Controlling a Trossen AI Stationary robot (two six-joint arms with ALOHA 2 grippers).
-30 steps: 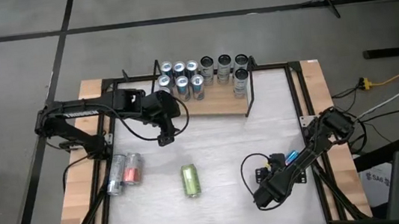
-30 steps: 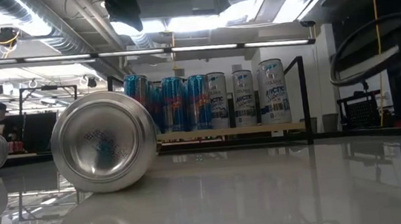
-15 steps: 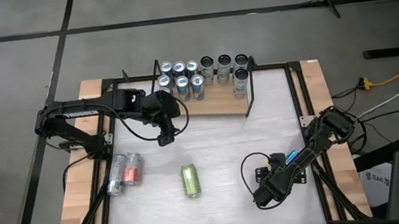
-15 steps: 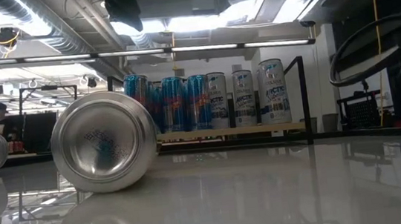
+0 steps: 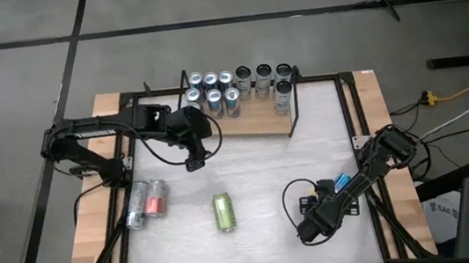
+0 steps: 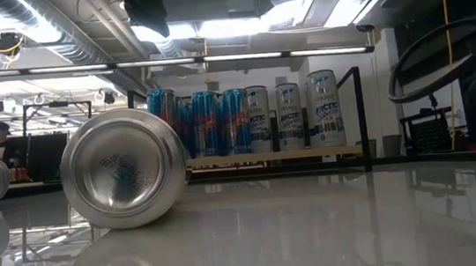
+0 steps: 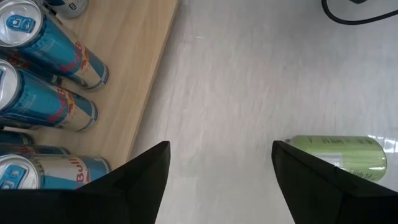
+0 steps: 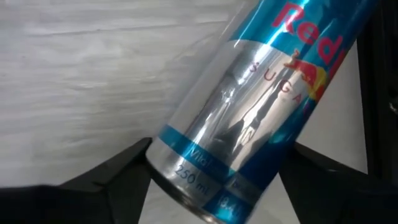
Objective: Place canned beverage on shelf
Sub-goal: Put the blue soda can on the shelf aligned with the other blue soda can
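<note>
White counter (image 5: 257, 173), frame-edged, carries everything. Nearest, in front of the shelf and toward its right end: right tool (image 8: 211, 186), fingers either side of a silver-blue can (image 8: 249, 106); whether they clamp it, cannot tell. Green can (image 5: 224, 211) lies before the shelf. Left tool (image 5: 193, 158), spread and empty, hangs just before the shelf (image 5: 256, 122), which holds upright cans.

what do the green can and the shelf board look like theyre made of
Green can: looks like thin metal, probably aluminium, with a satin printed wrap; its bare end shines silver in the low view. Shelf board: pale wood or wood-look laminate, matte, with faint grain lines visible.
</note>
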